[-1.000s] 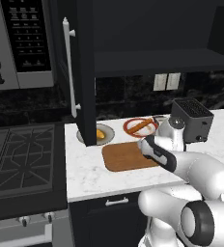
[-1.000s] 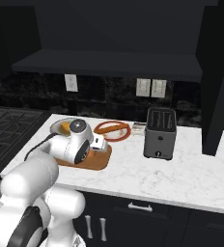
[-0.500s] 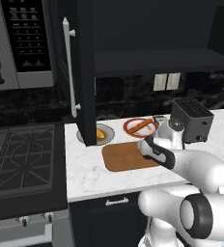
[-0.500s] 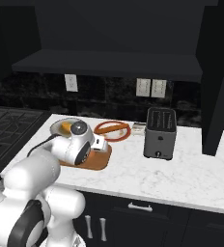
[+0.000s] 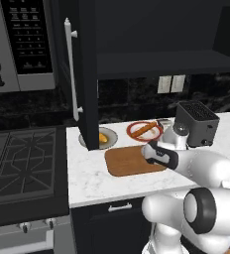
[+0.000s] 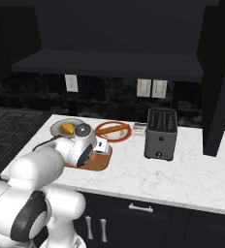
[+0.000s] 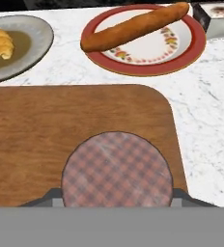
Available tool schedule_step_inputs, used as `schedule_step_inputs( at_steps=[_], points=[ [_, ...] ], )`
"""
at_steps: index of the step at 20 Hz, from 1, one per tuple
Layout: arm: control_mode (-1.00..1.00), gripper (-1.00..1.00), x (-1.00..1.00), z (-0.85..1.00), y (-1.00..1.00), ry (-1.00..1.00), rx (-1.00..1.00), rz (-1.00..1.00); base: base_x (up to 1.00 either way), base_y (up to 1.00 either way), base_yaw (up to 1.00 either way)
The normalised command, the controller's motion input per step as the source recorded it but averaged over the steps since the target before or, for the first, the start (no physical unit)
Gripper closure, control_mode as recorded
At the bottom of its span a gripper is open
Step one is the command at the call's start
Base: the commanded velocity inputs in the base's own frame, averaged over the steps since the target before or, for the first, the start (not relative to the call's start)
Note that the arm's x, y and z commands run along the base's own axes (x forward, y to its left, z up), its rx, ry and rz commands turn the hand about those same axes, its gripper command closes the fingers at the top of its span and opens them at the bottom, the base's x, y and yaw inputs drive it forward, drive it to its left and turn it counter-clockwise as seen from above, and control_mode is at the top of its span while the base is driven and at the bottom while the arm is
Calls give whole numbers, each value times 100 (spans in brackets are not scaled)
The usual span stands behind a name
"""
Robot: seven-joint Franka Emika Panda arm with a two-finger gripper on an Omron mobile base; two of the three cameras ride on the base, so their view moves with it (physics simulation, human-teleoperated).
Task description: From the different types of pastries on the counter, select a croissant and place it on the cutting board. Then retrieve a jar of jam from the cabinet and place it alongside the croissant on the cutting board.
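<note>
Looking along the hand, a plaid-lidded jar (image 7: 117, 169) covers the gripper (image 7: 117, 195), grip unclear, over the cutting board (image 7: 46, 125); beyond it, croissant (image 7: 0, 42) and stick pastry (image 7: 133, 26) sit plated.

So the white marble counter (image 5: 94, 178) has the wooden cutting board (image 7: 46, 135) near its front edge. Behind that sit a grey plate (image 7: 34, 46) and a red-rimmed plate (image 7: 147, 50), and the black toaster (image 6: 161, 133) stands off to the right.
</note>
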Motion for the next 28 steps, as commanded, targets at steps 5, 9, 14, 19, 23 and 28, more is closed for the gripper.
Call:
schedule_step_inputs(
  at_steps=[5, 9, 14, 19, 23, 28],
  points=[
    [-100, 100, -8, -69, 3, 2, -1, 0, 0, 0, 0],
    [-100, -100, -11, -65, 2, 0, 0, 0, 0, 0, 0],
    [-100, -100, 0, -20, 0, -12, 0, 0, 0, 0, 0],
    [-100, -100, -12, 0, 3, -25, 3, 0, 0, 0, 0],
    [-100, -100, -34, 7, 5, -25, 9, 0, 0, 0, 0],
    [-100, -100, -11, 20, 36, -10, 3, -1, 0, 0, 0]
  ],
)
